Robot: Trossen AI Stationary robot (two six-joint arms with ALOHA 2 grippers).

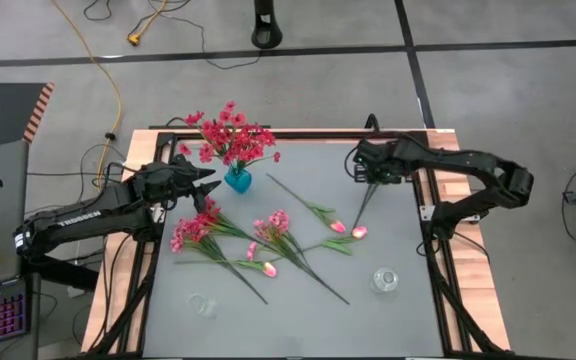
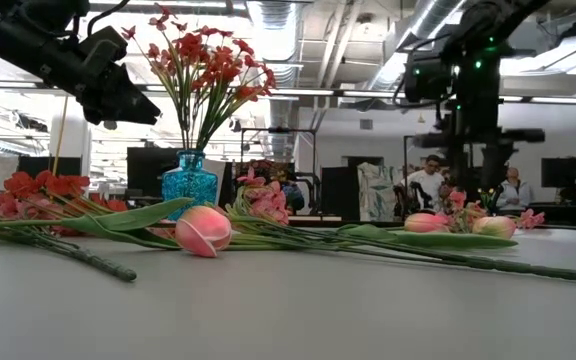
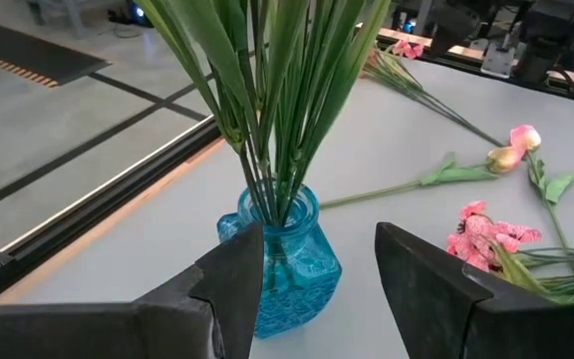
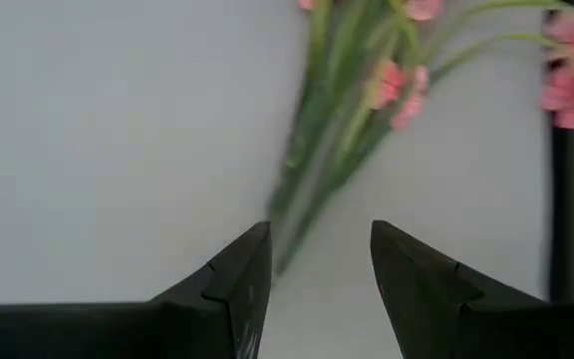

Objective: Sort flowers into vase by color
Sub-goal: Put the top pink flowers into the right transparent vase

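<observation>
Left tool spread, empty, just beside blue vase of red flowers. Right tool spread, empty, above pink sprigs at back right of counter.

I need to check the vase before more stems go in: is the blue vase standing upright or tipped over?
Upright. The blue vase stands on its base on the table, and the red flowers rise out of its mouth.

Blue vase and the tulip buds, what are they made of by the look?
Blue vase: likely glass, glossy and translucent, with a textured wall; the stems show dimly through it. Clear plastic can't be ruled out. Tulip bud: artificial, probably fabric or soft plastic, matte pink fading pale, on a stiff green stem.
</observation>
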